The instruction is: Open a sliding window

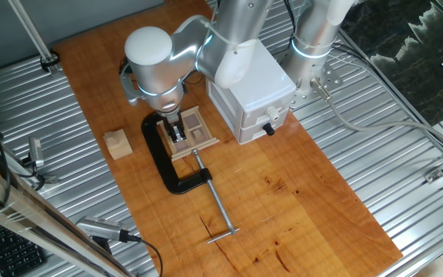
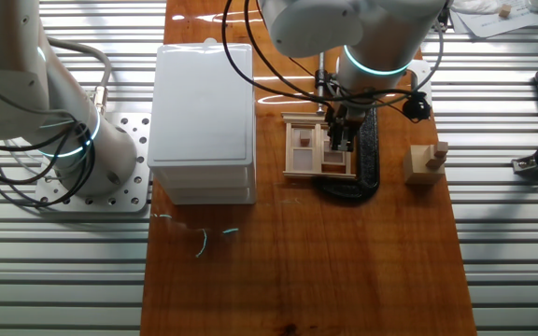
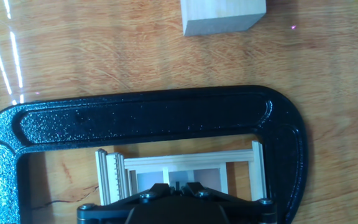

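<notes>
The sliding window (image 1: 196,129) is a small light-wood frame with brown panes, lying flat on the wooden board and held in a black C-clamp (image 1: 168,165). From the other fixed view the window (image 2: 311,147) lies between the white box and the clamp (image 2: 367,163). My gripper (image 1: 177,134) points straight down onto the window's clamp-side half, also seen in the other fixed view (image 2: 341,140). In the hand view my gripper (image 3: 178,186) has its fingers drawn together with only a thin slit between them, tips on the window (image 3: 185,167). What the tips touch is hidden.
A white box (image 1: 252,96) with a black knob (image 1: 268,128) stands right beside the window. A wooden block with a smaller block on top sits past the clamp. The clamp's long screw and handle (image 1: 218,208) stretch across the board. Ribbed metal surrounds the board.
</notes>
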Available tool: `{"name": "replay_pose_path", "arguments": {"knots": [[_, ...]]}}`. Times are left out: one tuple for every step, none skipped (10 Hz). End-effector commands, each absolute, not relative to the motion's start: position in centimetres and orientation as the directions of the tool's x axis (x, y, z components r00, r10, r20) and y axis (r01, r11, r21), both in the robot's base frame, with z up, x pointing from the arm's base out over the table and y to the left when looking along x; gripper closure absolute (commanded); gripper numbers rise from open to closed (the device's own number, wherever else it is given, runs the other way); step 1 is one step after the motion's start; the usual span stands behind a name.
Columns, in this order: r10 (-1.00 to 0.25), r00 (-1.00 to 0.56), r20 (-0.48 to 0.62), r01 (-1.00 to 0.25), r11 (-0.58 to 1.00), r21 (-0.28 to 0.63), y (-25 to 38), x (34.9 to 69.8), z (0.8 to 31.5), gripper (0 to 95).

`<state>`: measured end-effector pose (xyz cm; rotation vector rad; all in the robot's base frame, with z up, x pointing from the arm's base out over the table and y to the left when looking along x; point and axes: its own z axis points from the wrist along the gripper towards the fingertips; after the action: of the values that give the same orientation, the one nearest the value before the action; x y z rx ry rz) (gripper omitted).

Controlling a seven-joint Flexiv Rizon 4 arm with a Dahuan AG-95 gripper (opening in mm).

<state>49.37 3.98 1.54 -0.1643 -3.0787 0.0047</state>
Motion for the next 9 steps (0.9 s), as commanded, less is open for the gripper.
{"name": "replay_pose_path", "arguments": {"knots": [[0.107, -0.993, 0.059, 0.106, 0.994, -0.006, 4.08, 49.34, 1.32, 95.0], [0.107, -0.993, 0.06, 0.106, 0.994, -0.006, 4.11, 49.33, 1.32, 95.0], [0.106, -0.993, 0.06, 0.106, 0.994, -0.006, 4.17, 49.3, 1.35, 95.0], [0.106, -0.993, 0.059, 0.106, 0.994, -0.006, 4.22, 49.28, 1.34, 95.0], [0.104, -0.993, 0.06, 0.104, 0.995, -0.008, 4.28, 49.26, 1.31, 95.0], [0.102, -0.993, 0.06, 0.102, 0.995, -0.008, 4.29, 49.24, 1.3, 95.0], [0.102, -0.993, 0.059, 0.102, 0.995, -0.007, 4.29, 49.23, 1.29, 95.0], [0.101, -0.993, 0.06, 0.1, 0.995, -0.006, 4.32, 49.21, 1.27, 95.0], [0.101, -0.993, 0.06, 0.1, 0.995, -0.004, 4.4, 49.19, 1.24, 95.0]]}}
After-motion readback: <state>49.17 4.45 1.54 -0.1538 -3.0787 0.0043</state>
